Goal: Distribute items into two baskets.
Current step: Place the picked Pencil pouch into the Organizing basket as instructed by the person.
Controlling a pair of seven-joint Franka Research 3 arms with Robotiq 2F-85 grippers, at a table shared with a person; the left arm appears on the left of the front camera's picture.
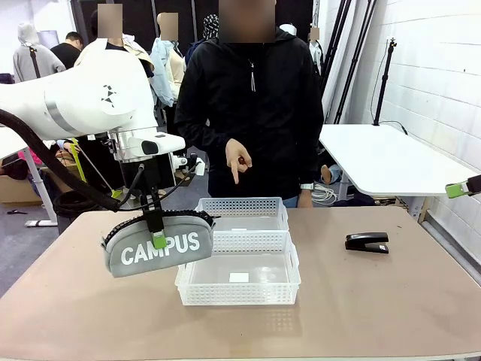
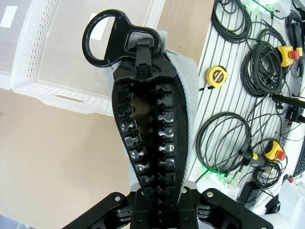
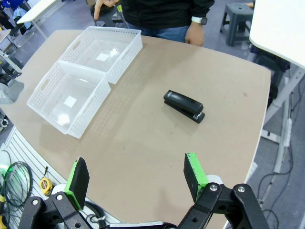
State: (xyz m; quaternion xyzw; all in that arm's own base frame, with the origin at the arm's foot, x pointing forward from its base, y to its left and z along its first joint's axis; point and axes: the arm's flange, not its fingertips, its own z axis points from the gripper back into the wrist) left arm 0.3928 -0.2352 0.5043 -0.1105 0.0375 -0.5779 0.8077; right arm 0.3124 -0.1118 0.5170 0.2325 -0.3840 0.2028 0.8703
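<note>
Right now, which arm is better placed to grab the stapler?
Right. The right gripper is open and empty with the stapler lying ahead of it; the left gripper is shut on the grey CAMPUS piece.

The grey pouch [image 1: 158, 248] is soft woven cloth with a glossy black plastic zip [image 2: 147, 143]; the baskets [image 1: 239, 293] beside the pouch are smooth, perforated white plastic; the stapler [image 1: 367, 242] looks shiny black; the tabletop [image 1: 376, 308] is matt tan
</note>
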